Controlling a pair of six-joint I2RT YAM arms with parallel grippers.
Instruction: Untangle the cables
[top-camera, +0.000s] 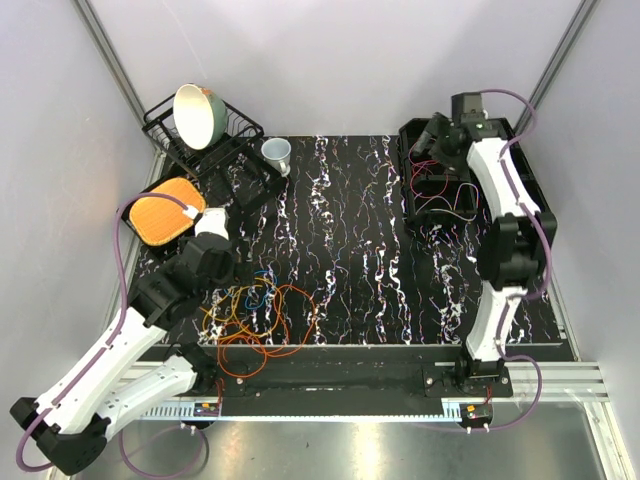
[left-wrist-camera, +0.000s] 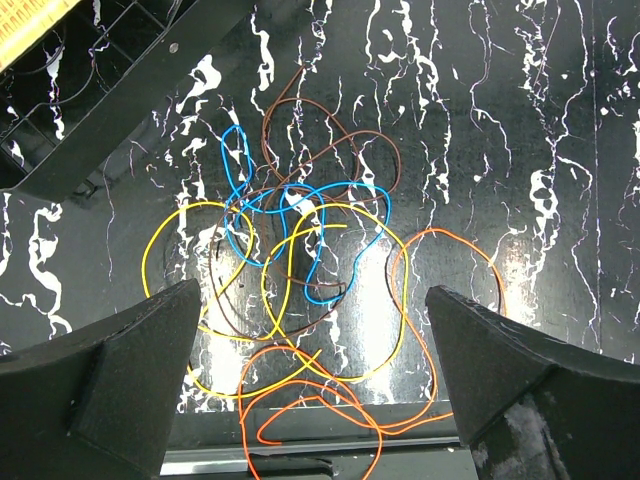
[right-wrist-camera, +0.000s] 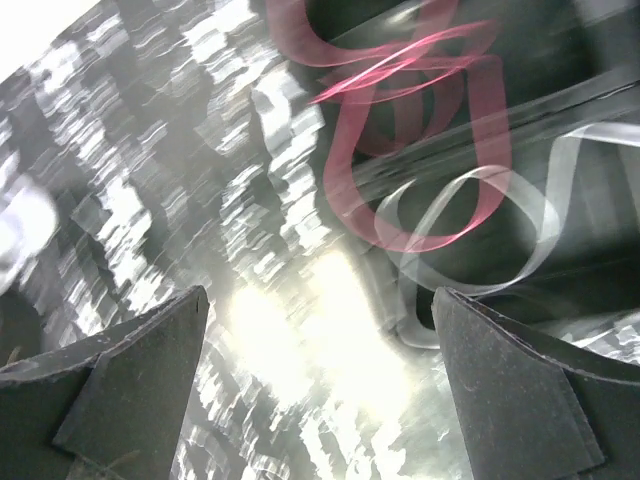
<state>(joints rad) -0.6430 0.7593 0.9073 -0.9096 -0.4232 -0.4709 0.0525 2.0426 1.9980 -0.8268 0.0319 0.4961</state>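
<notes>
Pale walls stand on three sides of a black bench (top-camera: 380, 260) veined with white. At its near left corner the left claw (left-wrist-camera: 310, 292) hangs above the bench with its two fingers spread wide, holding and touching nothing. Right under it lies a tangle of cables (left-wrist-camera: 300, 250): blue, yellow, orange and dark brown-red loops crossing one another, with the orange loops nearest the near edge. In the top view the same heap (top-camera: 262, 315) sits just beside the left arm's wrist.

The right claw (right-wrist-camera: 320, 295) is at the far right corner, over a black bin (top-camera: 410, 215). Its fingers are also wide apart with nothing between them. The wrist picture is blurred, but a red cable (right-wrist-camera: 400, 150) and a whitish cable (right-wrist-camera: 480, 230) show as loops below it; from above, thin red wire (top-camera: 452, 198) lies inside the bin.

At the far left corner a black wire rack (top-camera: 160, 128) holds a bowl (top-camera: 197, 115) tipped on its side. A small cup (top-camera: 277, 153) stands just beside the rack, and an orange slab (top-camera: 163, 210) lies by the left edge.
</notes>
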